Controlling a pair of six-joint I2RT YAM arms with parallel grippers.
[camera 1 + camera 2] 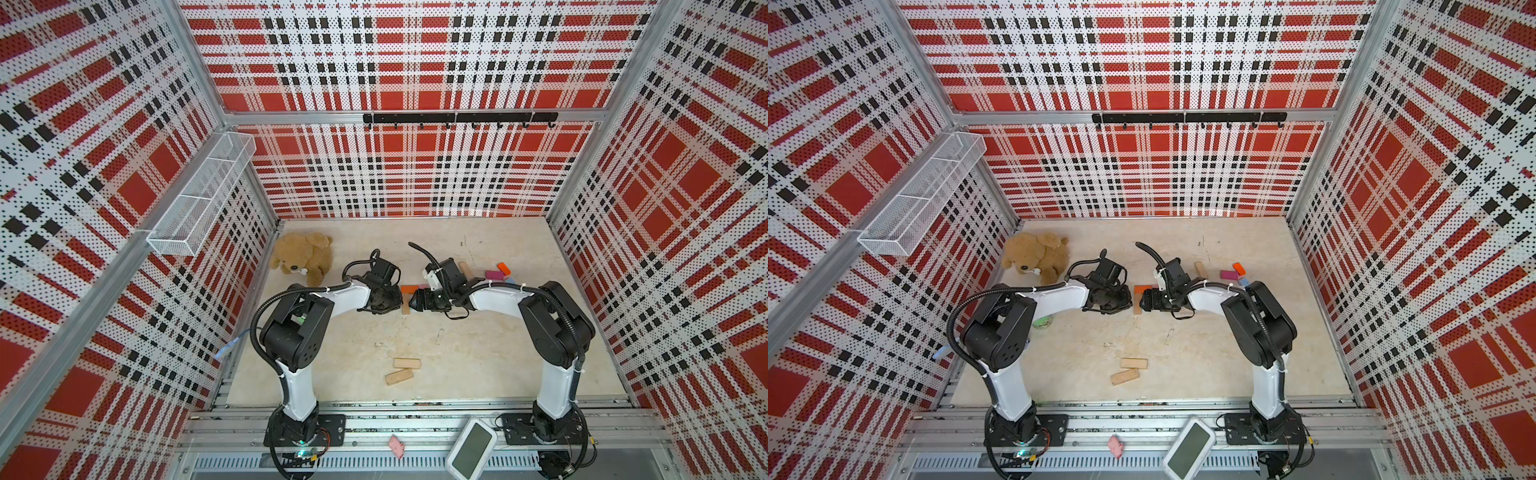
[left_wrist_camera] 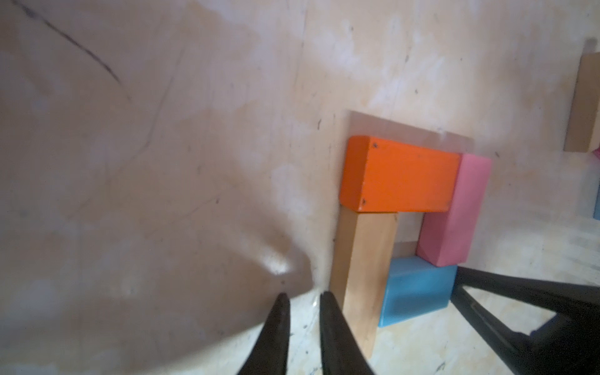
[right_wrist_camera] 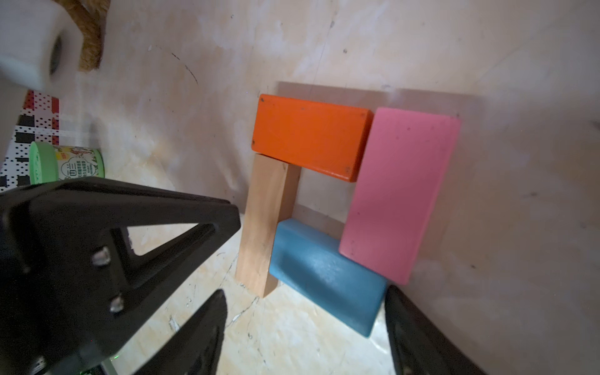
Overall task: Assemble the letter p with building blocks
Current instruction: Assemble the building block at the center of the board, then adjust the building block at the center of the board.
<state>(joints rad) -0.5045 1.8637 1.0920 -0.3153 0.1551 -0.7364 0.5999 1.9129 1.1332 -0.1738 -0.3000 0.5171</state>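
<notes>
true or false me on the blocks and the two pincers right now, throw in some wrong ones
1. The orange rectangular block meets one end of the plain tan wooden block at a right angle. True.
2. The right pincer is clamped on the light blue rectangular block. False: its jaws stand open and the block rests on the table.
3. The left pincer holds the plain tan wooden block. False: it is empty, beside that block.
4. The light pink rectangular block touches the orange rectangular block. True.
5. The brown teddy bear sits among the four blocks. False: it lies apart, in the far left corner.
</notes>
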